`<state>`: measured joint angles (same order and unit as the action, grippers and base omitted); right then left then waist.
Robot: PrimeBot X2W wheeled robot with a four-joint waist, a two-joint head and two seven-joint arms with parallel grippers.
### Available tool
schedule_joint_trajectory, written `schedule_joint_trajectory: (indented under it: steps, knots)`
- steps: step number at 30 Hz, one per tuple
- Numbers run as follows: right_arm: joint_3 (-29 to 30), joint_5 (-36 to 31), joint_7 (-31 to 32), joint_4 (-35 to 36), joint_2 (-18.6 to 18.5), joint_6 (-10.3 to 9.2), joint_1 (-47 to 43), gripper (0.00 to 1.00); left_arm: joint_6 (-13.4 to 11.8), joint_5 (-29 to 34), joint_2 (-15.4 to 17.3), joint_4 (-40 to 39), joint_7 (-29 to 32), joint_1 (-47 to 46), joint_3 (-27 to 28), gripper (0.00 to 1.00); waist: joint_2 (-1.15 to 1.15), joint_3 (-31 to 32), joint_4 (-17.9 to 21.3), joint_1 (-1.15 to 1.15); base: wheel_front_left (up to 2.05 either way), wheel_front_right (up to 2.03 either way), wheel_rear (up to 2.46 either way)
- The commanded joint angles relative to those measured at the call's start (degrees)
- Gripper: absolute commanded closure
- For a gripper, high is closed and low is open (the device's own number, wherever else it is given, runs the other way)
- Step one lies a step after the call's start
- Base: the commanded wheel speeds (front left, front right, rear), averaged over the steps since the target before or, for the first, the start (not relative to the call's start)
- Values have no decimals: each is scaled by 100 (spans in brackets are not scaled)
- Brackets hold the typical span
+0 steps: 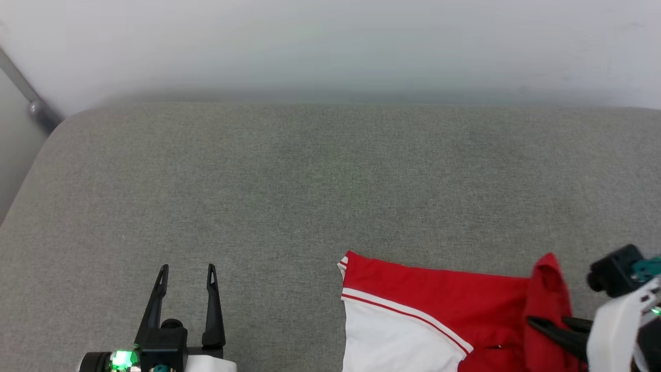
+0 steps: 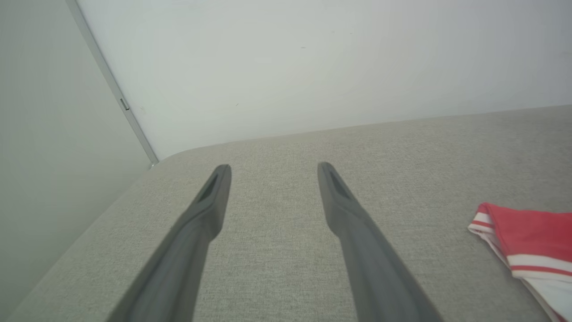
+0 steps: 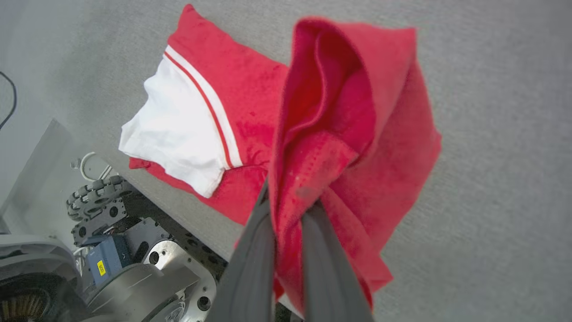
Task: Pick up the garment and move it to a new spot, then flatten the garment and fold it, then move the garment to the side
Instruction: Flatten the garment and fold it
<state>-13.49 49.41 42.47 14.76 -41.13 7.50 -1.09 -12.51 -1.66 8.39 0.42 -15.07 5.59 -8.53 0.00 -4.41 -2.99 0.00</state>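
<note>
The garment (image 1: 439, 305), red with a white sleeve and red-and-white trim, lies at the near right of the grey cushioned surface (image 1: 310, 181). My right gripper (image 1: 550, 323) is shut on a bunched red fold of the garment (image 3: 353, 134), which hangs lifted off the surface around the fingers (image 3: 254, 264). The rest of the garment, with its white sleeve (image 3: 174, 138), rests flat near the front edge. My left gripper (image 1: 187, 274) stands open at the lower left, well apart from the garment, with nothing between its fingers (image 2: 210, 210). A corner of the garment (image 2: 527, 237) shows at the right of the left wrist view.
A pale wall (image 1: 330, 46) runs behind the surface, and a metal strip (image 1: 31, 103) stands at the far left corner. The robot's wheeled base (image 3: 111, 250) sits below the front edge. Bare grey surface stretches across the left and back.
</note>
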Motion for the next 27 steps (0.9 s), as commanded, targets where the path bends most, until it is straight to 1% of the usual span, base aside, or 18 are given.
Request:
schedule_joint_trajectory:
  steps: [1,5,10,16,20,23,27]
  knots:
    - [-119,-72,57,51,62,-3,161,100,30,47,-19,-1,-12,-52,27,0,0,-31,-19,0,0,0,0]
    - [-940,-276,355,64,324,-3,860,100,82,69,-52,-23,-12,-140,24,0,0,-137,-79,0,0,0,0]
    - [-1986,-453,452,-274,601,-3,1853,100,141,97,-96,-30,-12,-269,-8,0,0,-295,-173,0,0,0,0]
    - [-3247,-509,400,-1104,1029,-3,2858,100,159,103,-144,-31,-12,-406,-7,0,0,-497,-244,0,0,0,0]
    - [-3867,-388,251,-1800,1284,-3,3292,100,178,120,-175,-1,-12,-506,-29,0,0,-609,-295,0,0,0,0]
    - [-4335,-399,127,-2283,1317,-3,3518,100,187,125,-190,20,-12,-539,-26,0,0,-654,-331,0,0,0,0]
    - [-4740,-292,-143,-2709,1235,-5,3663,100,181,129,-197,29,-12,-573,-7,0,0,-666,-345,0,0,0,0]
